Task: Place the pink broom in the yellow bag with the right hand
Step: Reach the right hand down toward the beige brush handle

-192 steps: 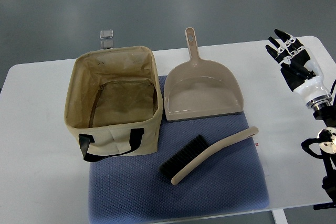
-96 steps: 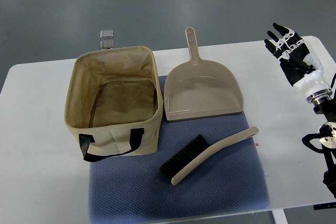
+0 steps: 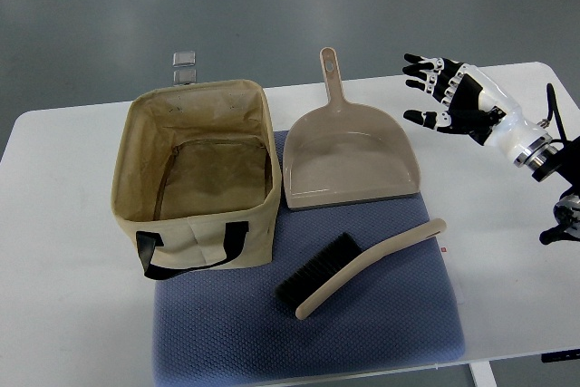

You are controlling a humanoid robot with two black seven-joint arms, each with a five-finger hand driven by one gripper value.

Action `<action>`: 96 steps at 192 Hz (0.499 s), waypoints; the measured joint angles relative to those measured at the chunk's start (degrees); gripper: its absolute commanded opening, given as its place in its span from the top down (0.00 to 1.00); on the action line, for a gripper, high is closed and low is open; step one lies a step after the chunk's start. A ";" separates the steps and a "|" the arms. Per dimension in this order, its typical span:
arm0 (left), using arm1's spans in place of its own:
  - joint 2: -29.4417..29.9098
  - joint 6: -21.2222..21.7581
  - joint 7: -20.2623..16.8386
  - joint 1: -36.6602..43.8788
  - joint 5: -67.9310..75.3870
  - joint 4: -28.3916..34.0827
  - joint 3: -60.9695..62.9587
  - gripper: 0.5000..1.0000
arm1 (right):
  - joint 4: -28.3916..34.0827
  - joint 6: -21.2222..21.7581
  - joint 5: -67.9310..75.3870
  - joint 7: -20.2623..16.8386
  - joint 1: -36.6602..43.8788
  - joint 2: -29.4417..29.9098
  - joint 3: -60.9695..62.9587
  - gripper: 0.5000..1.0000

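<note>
White table (image 3: 63, 224) carries a blue mat (image 3: 381, 324); on it the open bag (image 3: 195, 178) stands at left, the dustpan (image 3: 349, 156) beside it. The broom (image 3: 358, 266) lies slanted on the mat, nearer than the dustpan, untouched. Right hand (image 3: 449, 97) hovers past the dustpan's right side, fingers (image 3: 419, 61) spread wide, holding nothing.
</note>
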 measured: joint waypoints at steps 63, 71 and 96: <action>0.00 0.00 0.00 0.00 -0.01 0.00 0.00 0.00 | 6.04 -0.54 -15.49 5.35 8.06 -12.38 -19.66 0.17; 0.00 0.00 0.00 -0.01 0.00 0.00 0.00 0.00 | 6.84 -0.84 -17.32 5.43 8.98 -13.27 -21.59 0.17; 0.00 -0.01 0.02 0.00 0.00 0.00 0.00 0.00 | 7.76 -3.91 -25.74 5.45 10.55 -14.12 -25.54 0.17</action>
